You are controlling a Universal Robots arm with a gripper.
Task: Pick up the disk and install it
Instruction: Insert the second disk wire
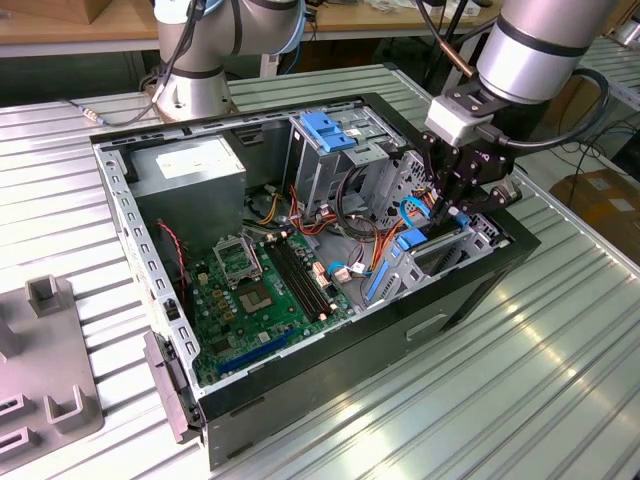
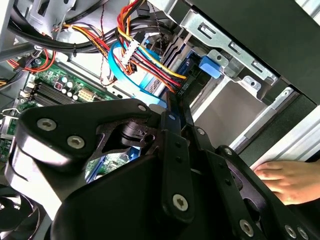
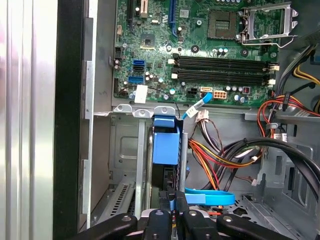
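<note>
1. End effector [image 3: 172, 220], first wrist view, at 6 o'clock: fingers clenched on the blue rail of the disk [image 3: 166, 145].
2. Disk: standing edge-on in the lower drive bay of the open computer case [image 1: 480, 290].
3. Motherboard [image 3: 210, 45], at 12 o'clock: beyond the bay.
4. Tabletop [image 1: 560, 380]: carries the case.
</note>
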